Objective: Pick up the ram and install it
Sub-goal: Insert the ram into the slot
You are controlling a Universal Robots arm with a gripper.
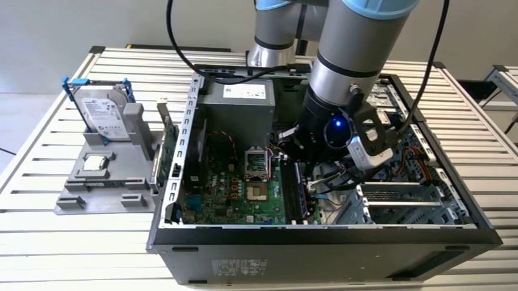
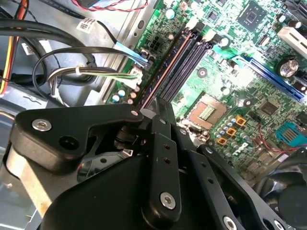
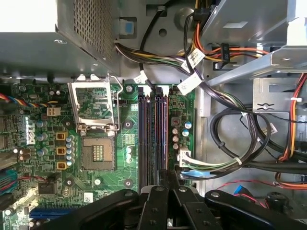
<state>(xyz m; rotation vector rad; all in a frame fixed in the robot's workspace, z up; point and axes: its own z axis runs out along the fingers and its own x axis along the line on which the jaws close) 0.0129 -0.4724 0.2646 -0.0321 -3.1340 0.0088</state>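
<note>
— Where is the gripper [image 1: 312,173] working?

— Inside the open computer case [image 1: 324,233], low over the motherboard [image 1: 235,188], with the power supply [image 1: 239,112] towards the case's far wall and cable bundles [image 3: 230,148] crowding one side.

— And the ram [image 3: 164,139]?

— It is standing on edge in the outermost black slot [image 3: 152,139], nearest the cables, showing as a thin dark strip with a reddish edge. In both wrist views the fingers [image 2: 160,129] are sitting together over its near end; whether they are pinching it, I cannot tell.

— Anything outside?

— A grey parts stand [image 1: 101,179] is sitting near the slatted table's [image 1: 48,242] edge, at the exterior view's left.
</note>
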